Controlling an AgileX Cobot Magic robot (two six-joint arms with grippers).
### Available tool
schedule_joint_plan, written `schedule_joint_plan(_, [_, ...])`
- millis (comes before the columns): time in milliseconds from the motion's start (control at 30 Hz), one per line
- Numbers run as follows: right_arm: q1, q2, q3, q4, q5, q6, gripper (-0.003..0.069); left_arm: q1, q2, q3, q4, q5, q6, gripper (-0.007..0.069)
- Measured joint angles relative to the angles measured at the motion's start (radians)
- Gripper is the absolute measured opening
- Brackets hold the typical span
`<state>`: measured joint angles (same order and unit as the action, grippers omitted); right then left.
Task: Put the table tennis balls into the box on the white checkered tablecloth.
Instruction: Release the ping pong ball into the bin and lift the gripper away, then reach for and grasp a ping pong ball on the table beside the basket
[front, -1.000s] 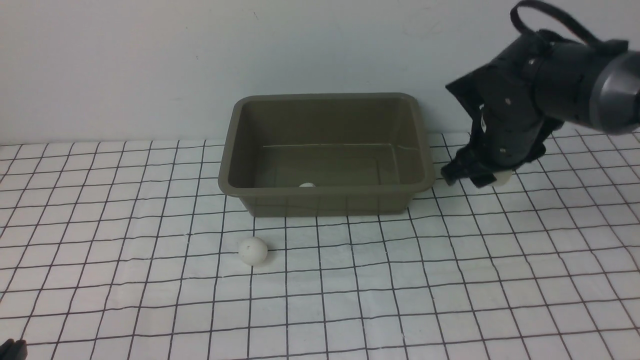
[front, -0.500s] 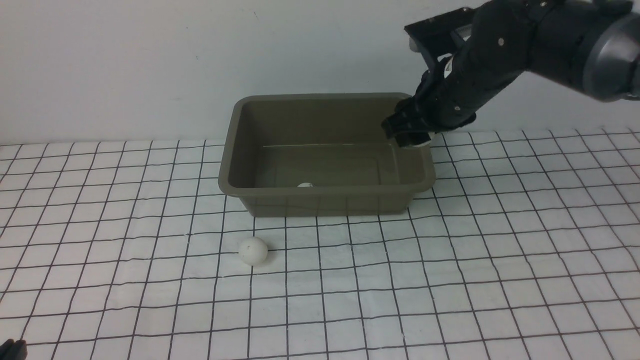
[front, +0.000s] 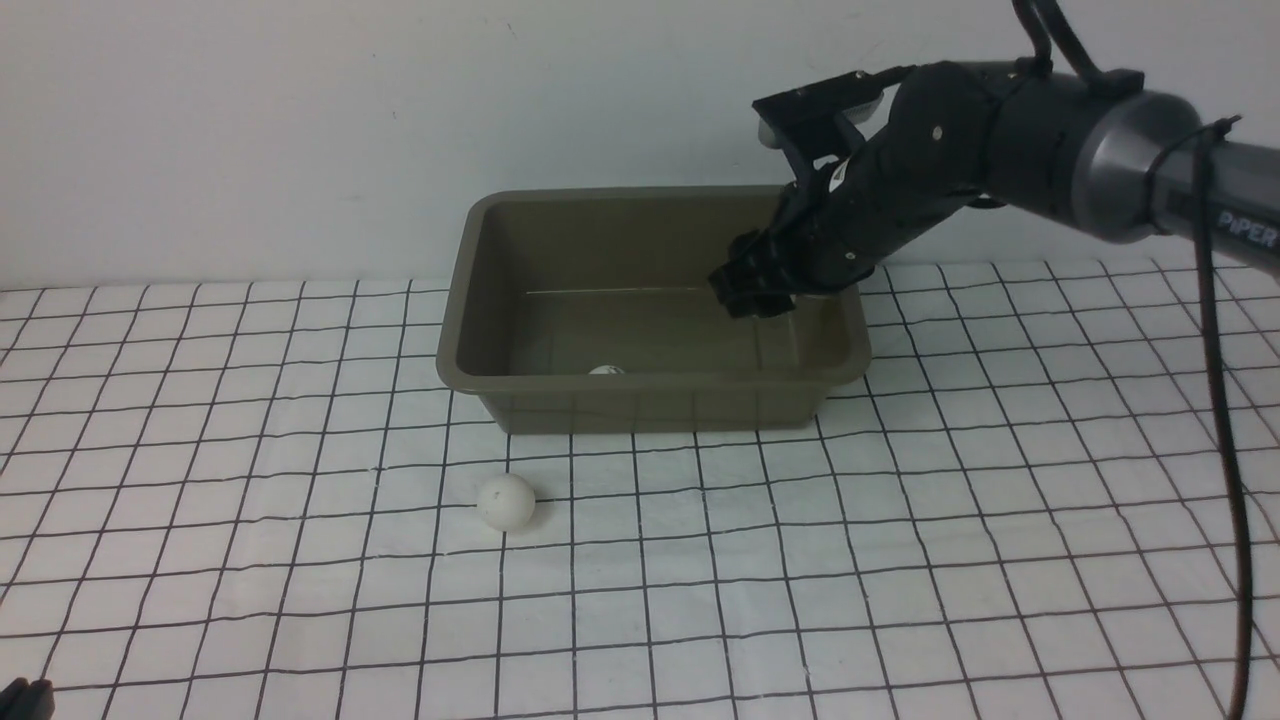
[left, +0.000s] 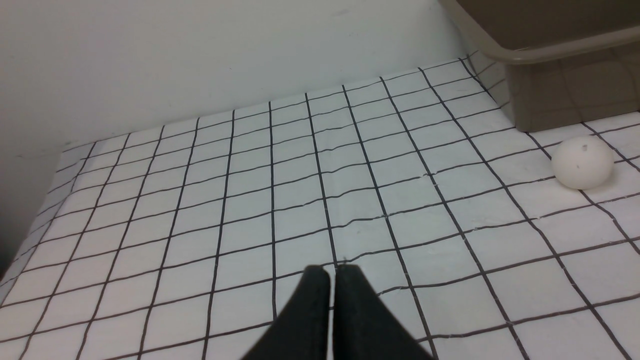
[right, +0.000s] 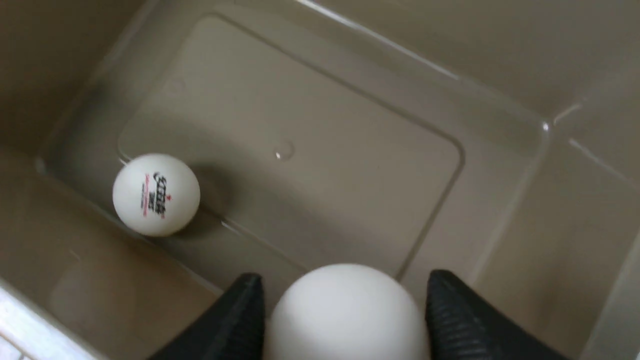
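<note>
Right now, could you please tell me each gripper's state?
Left gripper: closed, holding nothing.
Right gripper: a ball is between its jaws; whether they grip it cannot be told.

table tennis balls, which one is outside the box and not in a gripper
The ball resting on the checkered tablecloth; another lies inside the box, the third is in the right gripper.
</note>
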<state>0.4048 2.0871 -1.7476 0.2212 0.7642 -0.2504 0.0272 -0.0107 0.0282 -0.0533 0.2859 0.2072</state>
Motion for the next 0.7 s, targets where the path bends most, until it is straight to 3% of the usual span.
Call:
schedule_joint_plan(167, [0.000,0.000,0.000,0.005,-0.002,-0.001,0.0487,0.000,0.000,0.000,0.000,0.000,0.000,-0.0004])
schedule_joint_plan(400, [0.000,-0.038,0.000,0.007,0.038,-0.002,0.0491,0.000,0.000,0.000,0.000,0.000,0.000,-0.0004])
schedule_joint_plan(533, [0.000,-0.137,0.000,-0.011,0.038,-0.004,0.0404,0.000,0.000,0.000,0.000,0.000,0.000,-0.0004])
schedule_joint_plan(567, [0.000,-0.200,0.000,-0.036,0.039,-0.004,0.0316,0.000,0.000,0.000,0.000,0.000,0.000,-0.0004])
schedule_joint_plan(633, [0.000,-0.251,0.000,-0.057,0.047,-0.004,0.0227,0.000,0.000,0.000,0.000,0.000,0.000,-0.0004])
schedule_joint_plan(700, [0.000,-0.326,-0.001,-0.102,0.081,-0.004,0.0078,0.000,0.000,0.000,0.000,0.000,0.000,-0.0004])
